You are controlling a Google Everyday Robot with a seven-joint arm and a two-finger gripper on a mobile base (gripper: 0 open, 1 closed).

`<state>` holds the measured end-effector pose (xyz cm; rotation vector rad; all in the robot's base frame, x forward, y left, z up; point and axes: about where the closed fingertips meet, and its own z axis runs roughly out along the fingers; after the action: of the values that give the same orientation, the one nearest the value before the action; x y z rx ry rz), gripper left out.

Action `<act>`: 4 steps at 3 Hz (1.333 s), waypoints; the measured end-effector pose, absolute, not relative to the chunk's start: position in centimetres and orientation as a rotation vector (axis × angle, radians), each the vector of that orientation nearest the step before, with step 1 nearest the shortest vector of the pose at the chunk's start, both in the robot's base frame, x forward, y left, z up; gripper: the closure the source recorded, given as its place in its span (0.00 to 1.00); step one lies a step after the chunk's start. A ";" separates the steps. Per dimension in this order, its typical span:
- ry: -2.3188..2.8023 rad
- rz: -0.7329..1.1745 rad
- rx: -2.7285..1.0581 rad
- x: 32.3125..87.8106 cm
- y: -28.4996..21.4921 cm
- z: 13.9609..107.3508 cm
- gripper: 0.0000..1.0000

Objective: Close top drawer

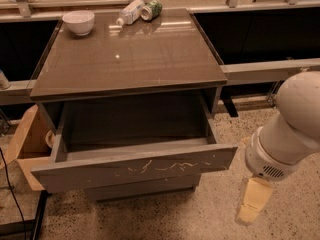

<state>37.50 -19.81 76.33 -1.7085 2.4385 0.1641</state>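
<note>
Standing pulled out toward the near side, the wide grey-brown handleless top drawer [135,168] shows its flat front panel with pale scratch marks across the middle. The front tilts a little, its right end higher than its left. The drawer's dark inside lies open to view under the table's top, and nothing can be made out in it. Below the front sits a plain grey lower drawer front [142,189], set further back.

The glossy brown-topped table [130,59] that houses the drawer carries three things along its far edge. A white round bowl [79,22] stands at the far left corner. A pale plastic bottle [129,12] lies on its side near the far middle, and a green can [151,9] lies just beside it on the right.

To the right of the drawer, apart from it, hangs the robot's thick white arm [290,129]. The pale yellow gripper [248,215] points down from the arm over the speckled stone floor [200,214], lower than the drawer front's right end and not touching it. Whether the gripper is released or clenched cannot be told.

At the left, a light wooden box [30,144] sits against the table's side, and a thin black cable [12,194] runs down across the floor near it.
</note>
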 end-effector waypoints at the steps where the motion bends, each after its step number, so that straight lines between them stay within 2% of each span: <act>1: 2.473 0.241 -1.730 35.7 -19.4 72.9 0.00; 2: 2.473 0.241 -1.730 35.7 -19.4 72.9 0.00; 3: 2.473 0.241 -1.730 35.7 -19.4 72.9 0.18; 4: 2.473 0.241 -1.730 35.7 -19.4 72.9 0.41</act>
<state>35.72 -19.40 72.93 -1.7302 2.4734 0.2410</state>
